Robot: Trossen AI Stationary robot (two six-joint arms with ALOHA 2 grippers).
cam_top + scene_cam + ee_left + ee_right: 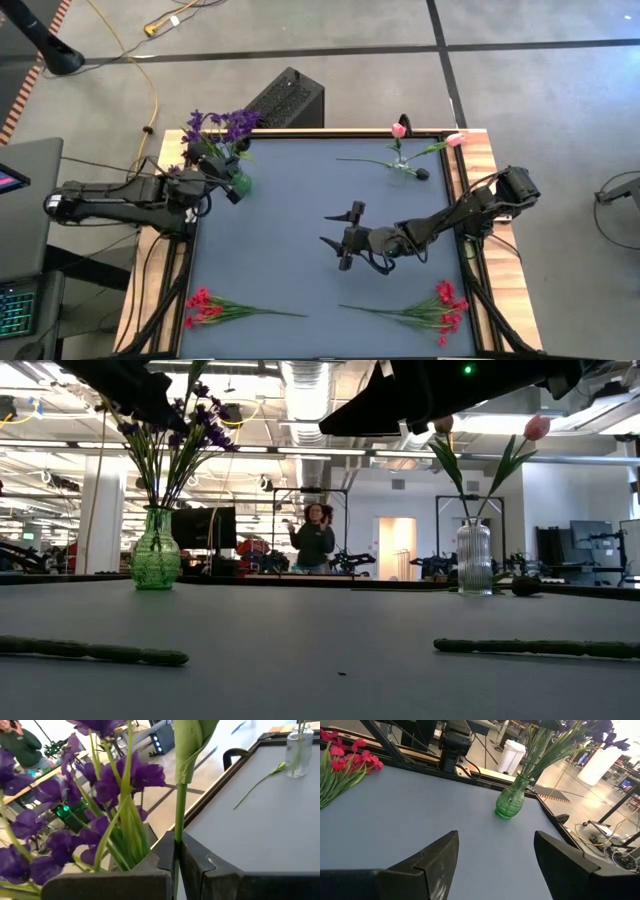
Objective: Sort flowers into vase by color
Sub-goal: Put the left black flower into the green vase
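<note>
Purple blooms (222, 125) already fill the green vase (238, 183) at the tabletop's far left corner, and the left gripper (215, 178) sits right over them with its fingers pinched tight on a green stem (179, 810). In the left wrist view that stem runs straight up between the fingers, among the purple flowers. The step in hand looks like seating this stem in the green vase. To do it well, the stem's lower end should be well inside the neck before the fingers part, and the gripper should then lift straight up so it does not drag the neighbouring stems out with it. The left arm lies stretched across the left edge, reaching in from outside the tabletop toward the vase.

Over the middle of the tabletop the right gripper (345, 240) hangs with its fingers spread wide and nothing between them, pointing toward the left side. Its arm comes in bent from the right edge.

At the far right corner a clear vase (401, 165) holds two pink tulips (399, 130), with one more green stem (365, 161) lying on the tabletop beside it. Two bunches of red flowers lie flat along the near edge, one (205, 306) toward the left corner and one (443, 305) toward the right, both still to be sorted.
</note>
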